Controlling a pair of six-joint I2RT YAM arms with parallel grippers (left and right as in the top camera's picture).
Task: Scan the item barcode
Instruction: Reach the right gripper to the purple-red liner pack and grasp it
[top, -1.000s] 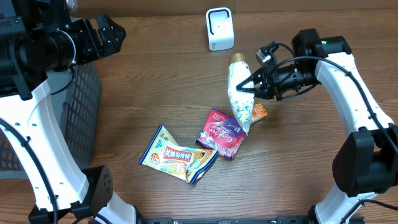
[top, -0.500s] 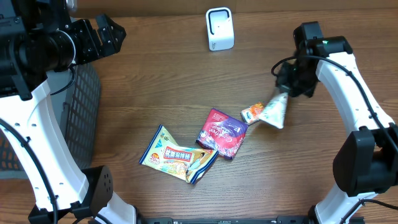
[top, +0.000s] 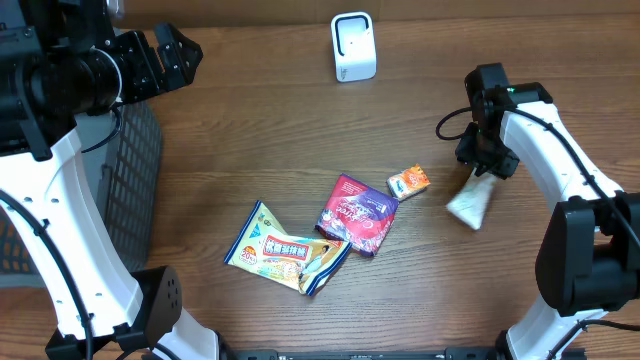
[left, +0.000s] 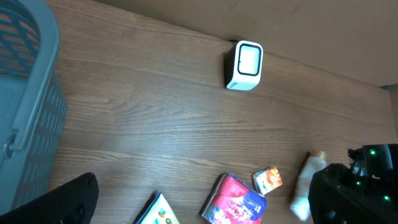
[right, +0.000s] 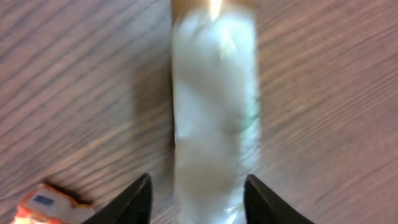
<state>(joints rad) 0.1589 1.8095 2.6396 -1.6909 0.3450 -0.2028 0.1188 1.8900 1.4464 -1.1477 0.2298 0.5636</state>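
White pouch (top: 470, 205) has just left my right fingers (top: 487, 160), which now stand released over it. It lies on the desk (top: 250, 130) beside the orange packet (top: 409, 181), well apart from the scanner (top: 353, 46), so I judge it set aside. My left fingers (top: 172, 52) hang spread and empty. Bare wood lies all round.

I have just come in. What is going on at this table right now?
The right gripper hangs over a white tube that lies on the table at the right side. Its jaws stand apart on either side of the tube and seem not to grip it. The left gripper is open and idle by the grey basket. The white scanner stands at the far edge. A pink packet, a yellow packet and a small orange packet lie untouched.
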